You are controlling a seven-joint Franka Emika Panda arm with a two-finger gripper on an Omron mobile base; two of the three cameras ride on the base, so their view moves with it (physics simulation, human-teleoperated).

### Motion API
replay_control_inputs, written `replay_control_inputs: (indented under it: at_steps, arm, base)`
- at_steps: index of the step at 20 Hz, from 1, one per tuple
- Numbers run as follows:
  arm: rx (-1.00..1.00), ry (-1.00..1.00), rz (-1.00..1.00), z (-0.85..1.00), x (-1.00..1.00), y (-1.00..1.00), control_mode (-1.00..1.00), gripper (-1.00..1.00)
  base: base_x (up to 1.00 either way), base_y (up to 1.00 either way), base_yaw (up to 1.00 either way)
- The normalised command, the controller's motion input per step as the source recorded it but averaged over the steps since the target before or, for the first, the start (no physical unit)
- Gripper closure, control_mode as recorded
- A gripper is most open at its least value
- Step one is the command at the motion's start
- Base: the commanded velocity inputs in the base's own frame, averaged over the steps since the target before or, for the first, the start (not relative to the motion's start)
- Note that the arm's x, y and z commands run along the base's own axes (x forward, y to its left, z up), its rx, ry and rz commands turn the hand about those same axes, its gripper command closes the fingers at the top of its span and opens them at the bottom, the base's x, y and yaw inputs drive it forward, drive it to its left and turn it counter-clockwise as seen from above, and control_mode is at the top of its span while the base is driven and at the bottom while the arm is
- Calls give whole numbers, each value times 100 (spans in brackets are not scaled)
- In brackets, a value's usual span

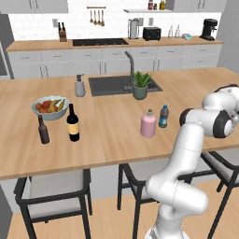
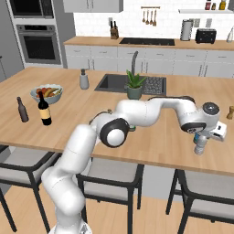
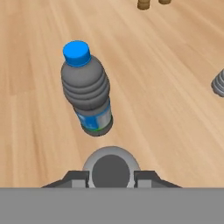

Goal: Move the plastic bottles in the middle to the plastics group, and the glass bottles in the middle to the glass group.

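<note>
My gripper (image 2: 201,145) clamped round clear bottle (image 2: 199,149) near blue-capped bottle (image 3: 86,89). Light, thin plastic, slick; squeeze gently, hold mid-body, keep upright.

right end of surface (image 2: 173,146): gripper (image 2: 201,142) low, clear bottle (image 3: 110,168) between the jaws | blue-capped bottle (image 3: 87,94) stands just ahead, bare wood around it | brown shakers (image 3: 144,4) farther off | middle: pink bottle (image 1: 148,124) and blue-capped bottle (image 1: 163,116) close together, open wood toward wine bottle (image 1: 73,124)
</note>
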Motion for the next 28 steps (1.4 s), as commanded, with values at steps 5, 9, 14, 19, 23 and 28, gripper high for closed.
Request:
replay_control_inputs:
  at_steps: [5,9,14,19,23,28]
  arm:
    - [0,17,0,-6,21,9,-100,100]
    - [0,12,1,-5,6,1,-100,100]
    - [0,2,0,0,0,0,-100,-100]
    - [0,0,0,0,0,0,-100,-100]
    - [0,0,0,0,-11,0,-100,-100]
    - [0,0,0,13,-7,2,-100,-100]
  base:
    - [0,0,0]
    - [0,0,0]
    - [0,0,0]
    - [0,0,0]
    - [0,0,0]
    - [0,0,0]
